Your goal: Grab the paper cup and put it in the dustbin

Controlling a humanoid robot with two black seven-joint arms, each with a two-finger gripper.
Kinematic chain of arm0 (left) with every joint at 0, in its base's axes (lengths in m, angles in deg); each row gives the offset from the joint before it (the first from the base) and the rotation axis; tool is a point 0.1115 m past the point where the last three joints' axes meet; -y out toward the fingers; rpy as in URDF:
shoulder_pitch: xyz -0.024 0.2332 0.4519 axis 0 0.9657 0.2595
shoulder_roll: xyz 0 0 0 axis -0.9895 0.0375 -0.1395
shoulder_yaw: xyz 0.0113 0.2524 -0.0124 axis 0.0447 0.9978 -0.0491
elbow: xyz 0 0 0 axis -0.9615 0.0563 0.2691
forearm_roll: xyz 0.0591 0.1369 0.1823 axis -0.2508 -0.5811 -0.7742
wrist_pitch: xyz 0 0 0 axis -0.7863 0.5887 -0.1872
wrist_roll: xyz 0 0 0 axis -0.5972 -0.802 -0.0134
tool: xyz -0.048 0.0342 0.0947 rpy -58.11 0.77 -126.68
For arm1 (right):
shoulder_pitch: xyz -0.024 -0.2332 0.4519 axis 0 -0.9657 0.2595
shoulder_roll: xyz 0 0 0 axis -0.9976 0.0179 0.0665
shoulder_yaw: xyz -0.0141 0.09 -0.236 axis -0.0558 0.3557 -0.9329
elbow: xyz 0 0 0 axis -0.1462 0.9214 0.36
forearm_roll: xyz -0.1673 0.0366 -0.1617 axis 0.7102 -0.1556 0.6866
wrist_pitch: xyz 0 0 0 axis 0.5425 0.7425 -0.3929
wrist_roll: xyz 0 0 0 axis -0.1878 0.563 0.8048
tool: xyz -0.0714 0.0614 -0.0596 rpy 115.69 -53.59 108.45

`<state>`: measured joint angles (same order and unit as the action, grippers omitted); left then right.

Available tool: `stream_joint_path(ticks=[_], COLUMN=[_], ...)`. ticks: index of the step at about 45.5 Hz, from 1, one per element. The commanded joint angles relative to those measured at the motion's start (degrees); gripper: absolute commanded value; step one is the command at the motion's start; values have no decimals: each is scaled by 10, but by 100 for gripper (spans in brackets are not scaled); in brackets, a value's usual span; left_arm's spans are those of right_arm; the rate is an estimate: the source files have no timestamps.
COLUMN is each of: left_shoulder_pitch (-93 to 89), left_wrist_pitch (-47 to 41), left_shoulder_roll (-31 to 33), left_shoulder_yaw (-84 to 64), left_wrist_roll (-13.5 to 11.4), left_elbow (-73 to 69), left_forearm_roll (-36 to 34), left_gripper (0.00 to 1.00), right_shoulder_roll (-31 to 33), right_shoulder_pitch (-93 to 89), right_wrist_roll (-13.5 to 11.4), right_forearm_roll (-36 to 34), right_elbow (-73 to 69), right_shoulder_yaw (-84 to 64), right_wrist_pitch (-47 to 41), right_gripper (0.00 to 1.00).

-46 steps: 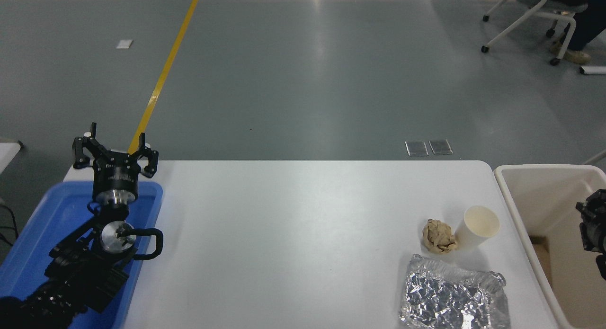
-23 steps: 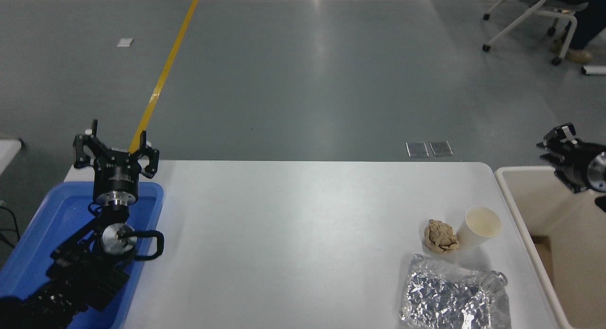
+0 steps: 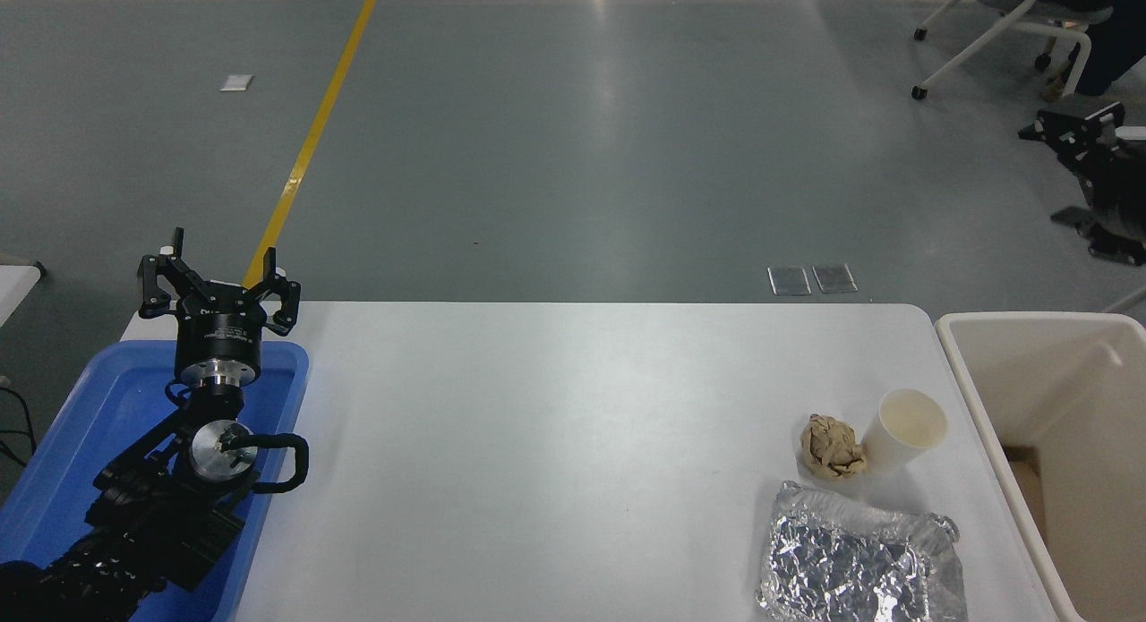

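The white paper cup [image 3: 904, 430] stands upright near the table's right edge, touching nothing but the crumpled brown paper ball beside it. The cream dustbin [image 3: 958, 353] sits just off the table's right side, its opening facing up. My right gripper [image 3: 1046, 176] hangs high at the right edge, well above and beyond the dustbin, fingers spread and holding nothing. My left gripper [image 3: 218, 277] is parked open over the blue tray at the lower left.
A crumpled brown paper ball [image 3: 831, 447] lies just left of the cup. A crushed foil tray [image 3: 859, 559] sits in front of both. The blue tray [image 3: 63, 452] occupies the table's left end. A chair [image 3: 1003, 22] stands on the floor far right.
My right arm has risen from low inside the dustbin area to high above it at the right edge. The cup and the left arm have not moved.
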<state>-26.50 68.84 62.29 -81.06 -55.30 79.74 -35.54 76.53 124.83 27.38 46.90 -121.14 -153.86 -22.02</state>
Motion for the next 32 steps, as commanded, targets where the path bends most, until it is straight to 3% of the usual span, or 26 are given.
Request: stream_joint_path(ticks=[1, 7, 20, 32], left_shoulder_pitch=[0, 0, 0, 0], left_wrist_pitch=[0, 1, 1, 1], left_shoulder_roll=[0, 0, 0, 0], left_shoulder_yaw=[0, 0, 1, 0], left_wrist_roll=[0, 0, 1, 1], left_elbow=[1, 1, 1, 1], left_forearm_roll=[-1, -1, -1, -1], left_gripper=[99, 99, 99, 99], right_shoulder_roll=[-2, -2, -41, -14], right_shoulder_pitch=[59, 108, 141, 191], right_wrist_roll=[-32, -36, -35, -35], right_forearm_roll=[108, 115, 120, 179], right_elbow=[-33, -58, -69, -141], right_shoulder_yaw=[-7, -14, -85, -71], right_wrist_pitch=[-94, -160, -185, -249], right_gripper=[100, 100, 100, 100])
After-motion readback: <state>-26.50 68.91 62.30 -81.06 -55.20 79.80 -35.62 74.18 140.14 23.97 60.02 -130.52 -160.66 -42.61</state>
